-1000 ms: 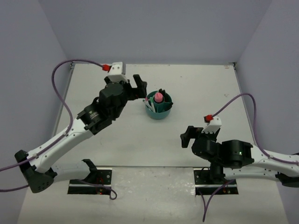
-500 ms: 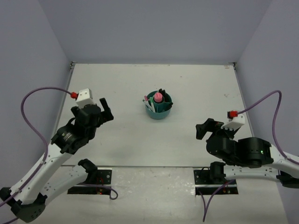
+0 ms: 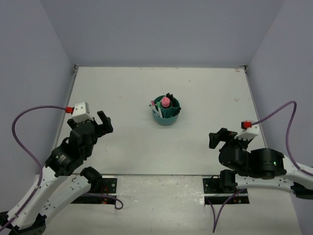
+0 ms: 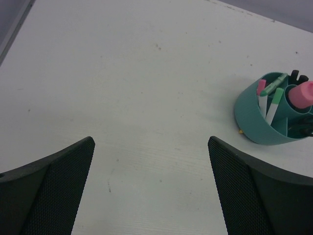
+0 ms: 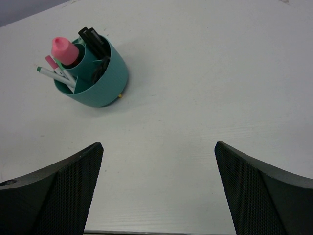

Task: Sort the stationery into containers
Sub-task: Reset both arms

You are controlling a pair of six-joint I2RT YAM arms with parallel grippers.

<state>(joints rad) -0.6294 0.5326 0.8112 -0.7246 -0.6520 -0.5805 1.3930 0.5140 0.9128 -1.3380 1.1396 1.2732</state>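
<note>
The round teal organizer (image 3: 167, 117) stands at the table's middle. The pink-capped glue stick (image 3: 166, 102) stands in its central well, with green and white pens (image 4: 272, 98) and black scissor handles (image 5: 94, 40) in the outer compartments. It also shows in the left wrist view (image 4: 254, 123) and the right wrist view (image 5: 105, 83). My left gripper (image 3: 103, 122) is open and empty, well left of the organizer. My right gripper (image 3: 218, 138) is open and empty, at the near right of it.
Grey walls enclose the white table (image 3: 205, 93) on three sides. Purple cables (image 3: 29, 115) loop from both wrists. The arm bases (image 3: 98, 185) sit at the near edge.
My left arm has pulled back from beside the organizer to the near left. My right arm has drawn back toward the near right. The organizer has not moved.
</note>
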